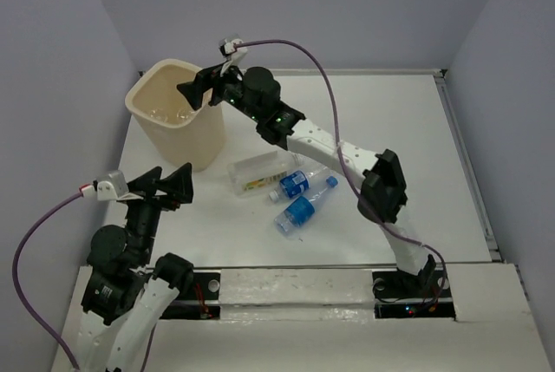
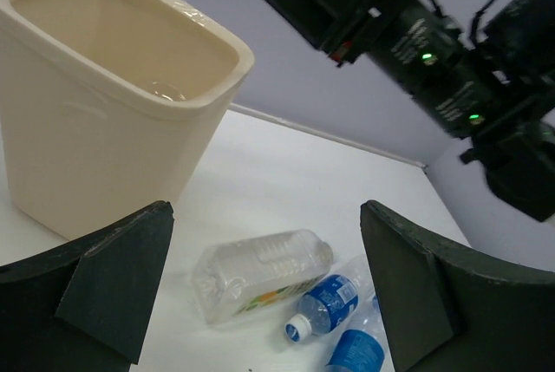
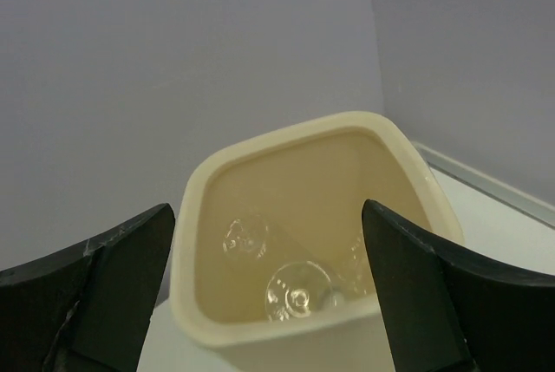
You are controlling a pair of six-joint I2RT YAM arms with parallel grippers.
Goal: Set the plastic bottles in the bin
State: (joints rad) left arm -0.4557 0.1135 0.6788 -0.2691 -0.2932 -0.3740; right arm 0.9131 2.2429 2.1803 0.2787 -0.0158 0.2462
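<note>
Three bottles [image 1: 295, 184] lie on the table [image 1: 390, 129] at the bin's [image 1: 195, 142] four o'clock, others inside it; probably light, slick and crushable, best pinched mid-body by the left gripper [image 1: 166, 179], spread empty like the right gripper [image 1: 205, 86] over the bin.

Bin [image 1: 182, 142] mouth's mostly open from above, but the right gripper [image 1: 201, 88] hangs over its right rim. Three bottles [image 1: 293, 185] crowd the table [image 1: 416, 146] just right of it; the far right is free.
</note>
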